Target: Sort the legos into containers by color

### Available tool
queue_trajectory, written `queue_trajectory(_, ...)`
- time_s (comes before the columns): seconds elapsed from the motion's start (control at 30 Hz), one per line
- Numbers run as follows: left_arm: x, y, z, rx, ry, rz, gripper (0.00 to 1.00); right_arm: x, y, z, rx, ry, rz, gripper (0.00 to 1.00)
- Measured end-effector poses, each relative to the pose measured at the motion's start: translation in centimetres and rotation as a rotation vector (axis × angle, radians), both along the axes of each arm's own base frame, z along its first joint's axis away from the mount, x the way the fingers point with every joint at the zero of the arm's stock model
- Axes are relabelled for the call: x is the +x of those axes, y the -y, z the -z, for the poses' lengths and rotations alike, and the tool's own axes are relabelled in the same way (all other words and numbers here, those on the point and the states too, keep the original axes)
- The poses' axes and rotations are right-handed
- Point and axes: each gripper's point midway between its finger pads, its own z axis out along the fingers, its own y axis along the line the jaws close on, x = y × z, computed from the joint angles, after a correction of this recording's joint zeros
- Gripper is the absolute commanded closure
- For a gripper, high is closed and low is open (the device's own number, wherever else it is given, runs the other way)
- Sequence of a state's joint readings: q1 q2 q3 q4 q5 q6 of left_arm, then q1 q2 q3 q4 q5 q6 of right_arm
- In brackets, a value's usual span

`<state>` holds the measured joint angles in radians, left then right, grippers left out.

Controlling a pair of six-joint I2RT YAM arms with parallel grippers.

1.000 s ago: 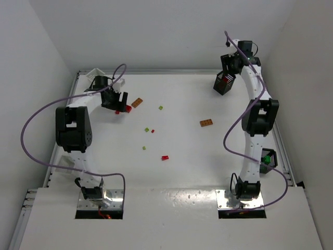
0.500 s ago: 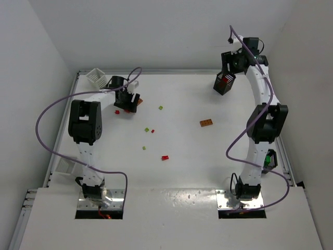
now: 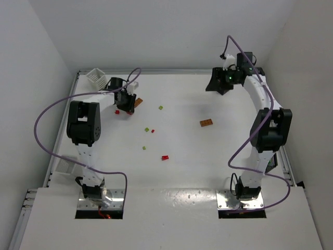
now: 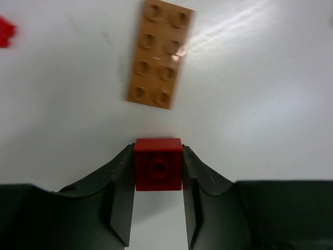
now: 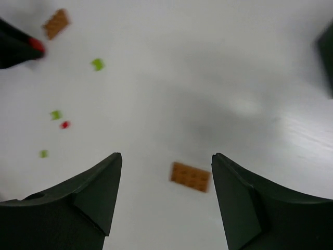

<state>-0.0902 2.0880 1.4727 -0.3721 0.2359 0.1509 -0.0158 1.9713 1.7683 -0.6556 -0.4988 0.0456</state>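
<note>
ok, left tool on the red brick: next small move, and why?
Probably a short straight lift: the left tool grips the red brick on both sides, and the orange plate lies just ahead, so sliding forward could bump it.

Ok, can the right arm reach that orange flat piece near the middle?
Probably yes. The right gripper is open and empty, and the orange plate lies alone on the table ahead of it, nothing in between.
</note>
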Motion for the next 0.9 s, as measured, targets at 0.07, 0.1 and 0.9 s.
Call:
queue_trajectory(0.07,-1.6,1.2,-0.6,-0.075,-0.018,0.047,0.85,-2.6,-2.5,0.4,0.133,-0.077,-0.033,0.3)
queue_trajectory(0.1,-2.6,2.0,-1.3,-0.119,-0.025,0.074,0.85,-3.7,-3.6,0.4,0.195,-0.109,-0.047,0.3)
queue_trajectory(0.9,-15.1,18.6,-20.5,-1.095,-0.335,0.397,0.81,-13.2,-16.3,-8.0,0.095,0.512,-0.59,0.18)
